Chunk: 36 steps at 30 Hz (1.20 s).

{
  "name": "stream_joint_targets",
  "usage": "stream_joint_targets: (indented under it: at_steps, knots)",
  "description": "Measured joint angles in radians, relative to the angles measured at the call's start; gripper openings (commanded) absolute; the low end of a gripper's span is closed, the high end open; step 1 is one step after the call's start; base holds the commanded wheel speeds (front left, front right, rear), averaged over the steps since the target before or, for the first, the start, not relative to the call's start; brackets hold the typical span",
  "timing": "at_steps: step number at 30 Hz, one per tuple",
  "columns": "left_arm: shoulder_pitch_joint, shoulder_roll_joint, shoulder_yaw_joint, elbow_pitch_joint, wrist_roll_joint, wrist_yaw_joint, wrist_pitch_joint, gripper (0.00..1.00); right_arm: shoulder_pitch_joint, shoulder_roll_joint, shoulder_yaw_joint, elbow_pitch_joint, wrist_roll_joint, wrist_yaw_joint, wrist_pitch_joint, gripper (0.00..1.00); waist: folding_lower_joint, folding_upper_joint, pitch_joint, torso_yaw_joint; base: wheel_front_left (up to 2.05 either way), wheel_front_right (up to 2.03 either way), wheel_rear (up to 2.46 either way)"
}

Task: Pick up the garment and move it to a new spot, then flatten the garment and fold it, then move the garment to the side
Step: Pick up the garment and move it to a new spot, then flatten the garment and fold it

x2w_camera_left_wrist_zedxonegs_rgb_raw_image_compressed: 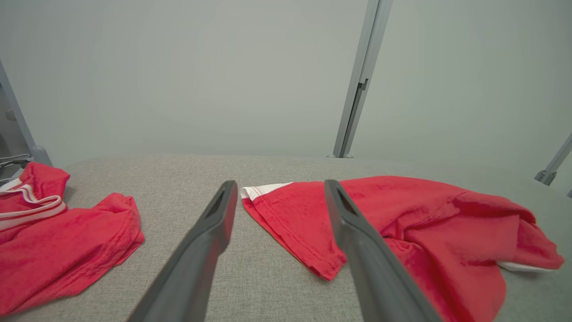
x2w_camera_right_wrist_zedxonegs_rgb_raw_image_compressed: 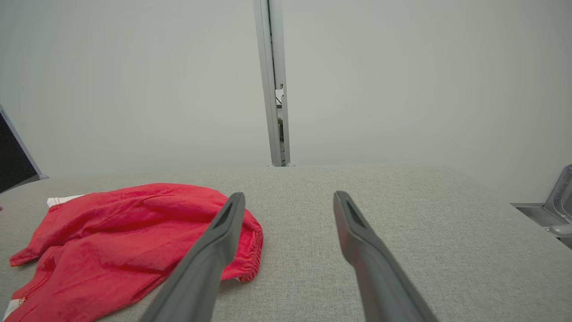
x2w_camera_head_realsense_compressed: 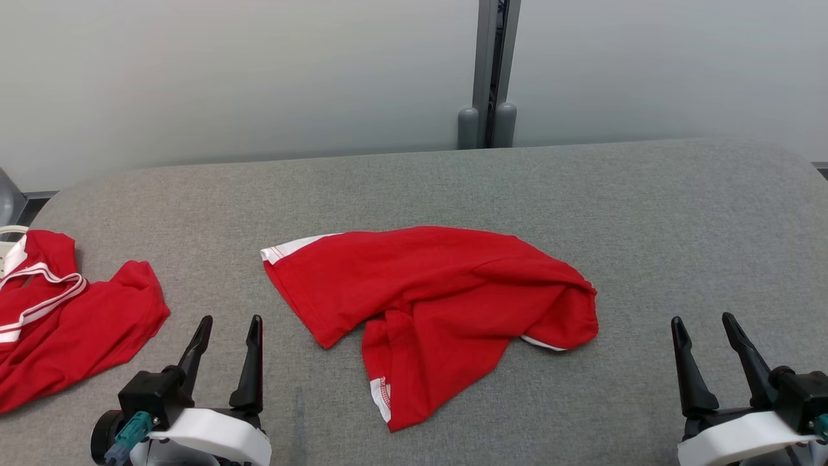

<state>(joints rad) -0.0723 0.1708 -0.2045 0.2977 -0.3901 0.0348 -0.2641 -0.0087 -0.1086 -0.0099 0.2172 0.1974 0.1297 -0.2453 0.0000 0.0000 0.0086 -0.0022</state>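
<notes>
Grey fabric table (x2w_camera_head_realsense_compressed: 647,226) holds a red garment (x2w_camera_head_realsense_compressed: 440,291) before pale wall (x2w_camera_head_realsense_compressed: 259,77).

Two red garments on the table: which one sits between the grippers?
The centre garment, crumpled mid-table. The other garment, with striped white trim, lies at the left edge, outside the left gripper.

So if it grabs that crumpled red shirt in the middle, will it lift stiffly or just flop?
Probably flop: the red shirt lies in soft folds, so it would likely hang from wherever it is pinched. It looks thin, so probably light. Pushed, it may bunch up rather than slide on the woven grey tabletop.
</notes>
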Motion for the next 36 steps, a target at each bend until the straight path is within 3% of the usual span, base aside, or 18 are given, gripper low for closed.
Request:
stream_joint_targets:
  at_steps: [8, 20, 26, 35, 36]
  knots:
    - [-0.021, -0.010, -0.030, 0.009, 0.023, -0.014, 0.004, 1.00, -0.003, -0.003, -0.003, -0.005, 0.001, 0.000, 0.002, 1.00, 0.0000, 0.0001, 0.018, 0.007, 0.00, 0.00, 0.00]
    - [-0.116, -0.086, -0.226, 0.127, 0.036, -0.111, 0.170, 1.00, -0.060, -0.006, 0.024, -0.004, 0.013, 0.000, -0.001, 1.00, 0.0000, 0.0000, 0.119, -0.010, 0.00, 0.00, 0.00]
    - [-0.139, -0.096, -0.275, 0.204, 0.015, -0.130, 0.248, 1.00, -0.084, -0.008, 0.030, 0.013, 0.022, 0.000, -0.008, 1.00, 0.0000, 0.0000, 0.169, -0.041, 0.00, 0.00, 0.00]
    - [-0.157, -0.095, -0.304, 0.217, 0.004, -0.140, 0.265, 1.00, -0.105, -0.007, 0.030, 0.028, 0.024, 0.000, -0.012, 1.00, 0.0000, 0.0000, 0.191, -0.052, 0.00, 0.00, 0.00]
    - [-0.159, -0.094, -0.309, 0.216, 0.000, -0.141, 0.270, 0.78, -0.106, -0.006, 0.031, 0.030, 0.026, 0.000, -0.012, 1.00, 0.0000, 0.0000, 0.191, -0.052, 0.00, 0.00, 0.00]
